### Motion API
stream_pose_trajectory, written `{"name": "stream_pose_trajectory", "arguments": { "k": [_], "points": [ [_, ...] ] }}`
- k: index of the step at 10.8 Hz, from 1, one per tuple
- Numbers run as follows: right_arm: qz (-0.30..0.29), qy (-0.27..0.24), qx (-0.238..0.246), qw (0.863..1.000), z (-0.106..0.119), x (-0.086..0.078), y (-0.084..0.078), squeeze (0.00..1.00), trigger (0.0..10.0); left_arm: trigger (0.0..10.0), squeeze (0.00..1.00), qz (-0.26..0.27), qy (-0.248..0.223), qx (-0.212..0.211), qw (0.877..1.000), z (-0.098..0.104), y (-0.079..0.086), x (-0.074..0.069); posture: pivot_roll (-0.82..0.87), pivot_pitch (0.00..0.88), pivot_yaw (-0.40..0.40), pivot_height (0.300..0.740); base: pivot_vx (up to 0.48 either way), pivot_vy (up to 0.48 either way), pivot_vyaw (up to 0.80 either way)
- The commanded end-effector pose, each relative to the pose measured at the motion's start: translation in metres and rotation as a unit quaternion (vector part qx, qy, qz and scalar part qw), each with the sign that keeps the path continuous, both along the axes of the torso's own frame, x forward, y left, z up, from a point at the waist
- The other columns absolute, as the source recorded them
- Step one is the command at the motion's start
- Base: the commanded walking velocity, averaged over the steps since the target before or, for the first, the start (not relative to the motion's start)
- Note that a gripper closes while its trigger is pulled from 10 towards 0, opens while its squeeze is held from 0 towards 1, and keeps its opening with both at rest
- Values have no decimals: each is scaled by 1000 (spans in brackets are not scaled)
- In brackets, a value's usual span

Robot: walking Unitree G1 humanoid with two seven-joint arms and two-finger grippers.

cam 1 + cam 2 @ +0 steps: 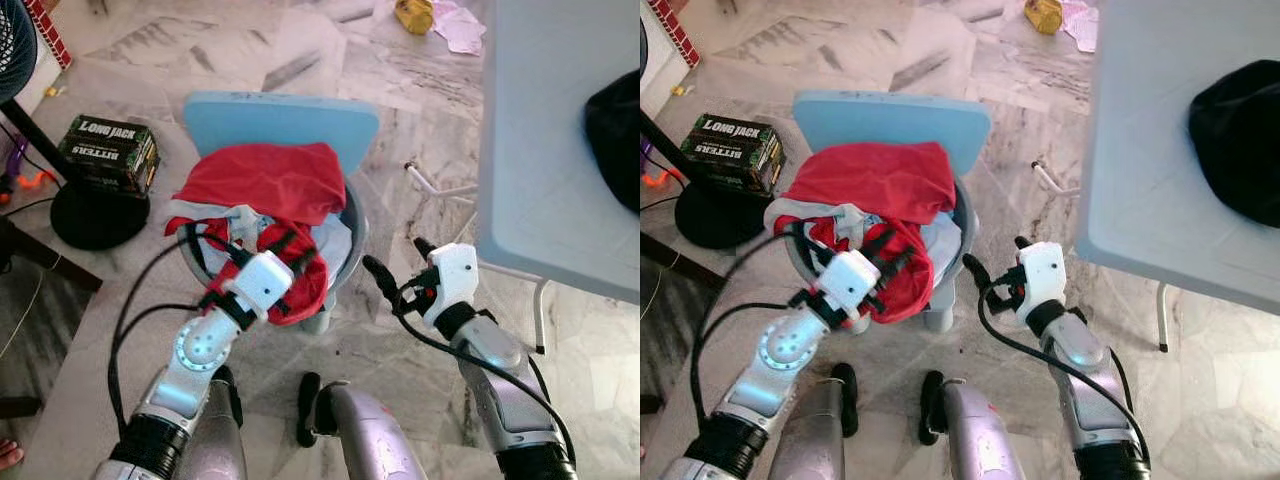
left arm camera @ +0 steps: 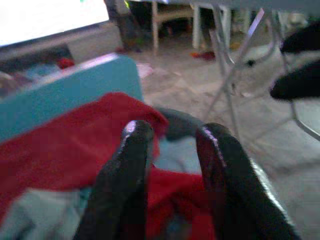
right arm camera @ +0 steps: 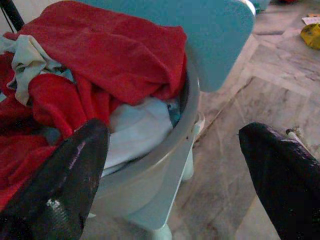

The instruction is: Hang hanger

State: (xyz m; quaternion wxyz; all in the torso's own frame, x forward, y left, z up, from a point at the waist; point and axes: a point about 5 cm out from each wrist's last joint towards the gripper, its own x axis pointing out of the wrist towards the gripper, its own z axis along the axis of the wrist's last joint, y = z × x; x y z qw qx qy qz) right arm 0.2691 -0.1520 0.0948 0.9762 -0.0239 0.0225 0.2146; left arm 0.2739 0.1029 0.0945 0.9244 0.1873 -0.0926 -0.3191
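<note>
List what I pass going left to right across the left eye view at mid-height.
Green box → left hand over the red clothes in the basin → right hand → light blue table.

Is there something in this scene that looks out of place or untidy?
Yes. The grey basin sits on a small blue chair instead of the floor, with red clothes heaped above its rim. A yellow crumpled thing and a pink paper lie on the marble floor. The left claw is over the heap; the right claw is beside the basin.
</note>
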Motion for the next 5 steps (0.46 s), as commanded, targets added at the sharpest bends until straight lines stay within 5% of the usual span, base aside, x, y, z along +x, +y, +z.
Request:
{"name": "stream_pose_trajectory", "arguments": {
  "k": [1,5],
  "points": [
    [-5,8,-4,1000,-5,-3,-3,0,10000,10000,1000,-17,51,7,999,-17,-4,-8,5,223,-139,740,0,0,0],
    [-1,6,-9,1000,-5,-2,-2,0,10000,10000,1000,-17,119,13,993,-34,-4,-13,5,225,-144,740,0,0,0]
  ]
}}
